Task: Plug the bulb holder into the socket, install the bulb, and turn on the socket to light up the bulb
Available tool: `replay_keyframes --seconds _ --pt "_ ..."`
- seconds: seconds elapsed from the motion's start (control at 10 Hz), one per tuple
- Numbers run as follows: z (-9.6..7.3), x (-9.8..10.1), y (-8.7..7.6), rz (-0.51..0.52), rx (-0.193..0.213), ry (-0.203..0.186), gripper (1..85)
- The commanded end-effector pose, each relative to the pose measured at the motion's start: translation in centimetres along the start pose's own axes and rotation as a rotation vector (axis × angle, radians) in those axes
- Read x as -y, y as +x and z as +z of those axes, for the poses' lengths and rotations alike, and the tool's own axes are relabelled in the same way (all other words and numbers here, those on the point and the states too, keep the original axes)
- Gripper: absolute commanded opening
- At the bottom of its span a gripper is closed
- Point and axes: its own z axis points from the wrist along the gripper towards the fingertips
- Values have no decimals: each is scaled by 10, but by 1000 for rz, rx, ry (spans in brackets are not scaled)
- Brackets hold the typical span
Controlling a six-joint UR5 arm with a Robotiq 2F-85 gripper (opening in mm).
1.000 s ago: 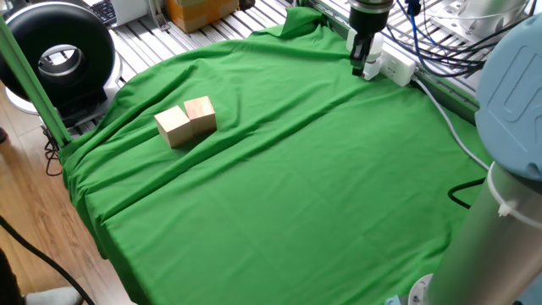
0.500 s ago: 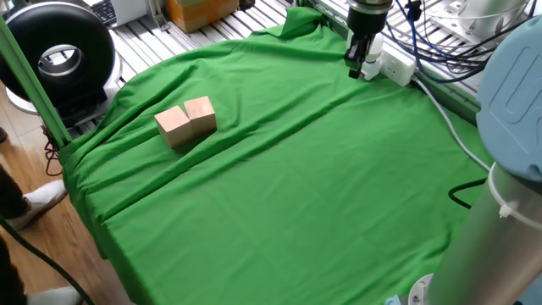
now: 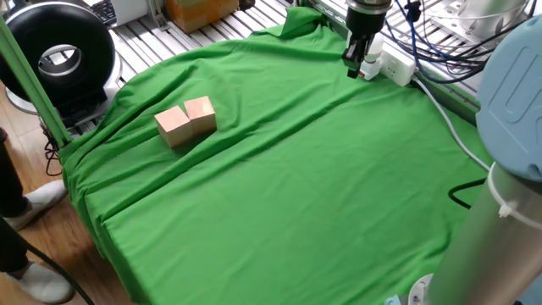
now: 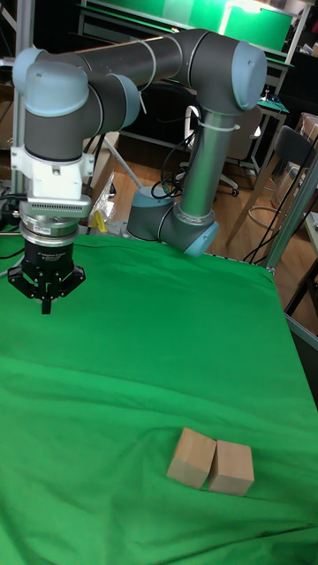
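Note:
The socket (image 3: 396, 67) is a long white strip lying at the far right edge of the green cloth (image 3: 279, 178), with its white cable (image 3: 449, 123) running down the right side. My gripper (image 3: 356, 69) hangs point-down just left of the socket's near end. In the tall fixed view the gripper (image 4: 46, 309) has its fingers pressed together with nothing between them. A small white piece (image 3: 370, 66) stands at the socket's end beside the fingers, too small to identify. I cannot make out the bulb holder or the bulb.
Two wooden blocks (image 3: 186, 121) lie side by side at the left of the cloth, also shown as blocks (image 4: 210, 461). A black ring-shaped device (image 3: 59, 55) stands beyond the left edge. Cables (image 3: 440, 42) crowd the back right. The arm's base column (image 3: 495, 203) fills the right.
The gripper has shifted slightly left, away from the socket's end. A person's leg and shoe have come into view at the lower left.

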Motion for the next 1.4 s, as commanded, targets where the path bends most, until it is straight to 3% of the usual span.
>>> replay_keyframes --seconds 0.0,0.5,0.9,1.1,1.2,1.3 --pt "-2 1 -1 5 9 -10 10" --pt "-2 5 3 9 -1 9 10" --pt "-2 8 -2 12 18 15 10" --pt "-3 17 -5 18 28 49 10" --pt "-3 25 5 29 -5 77 10" --pt "-4 31 9 32 -13 103 10"
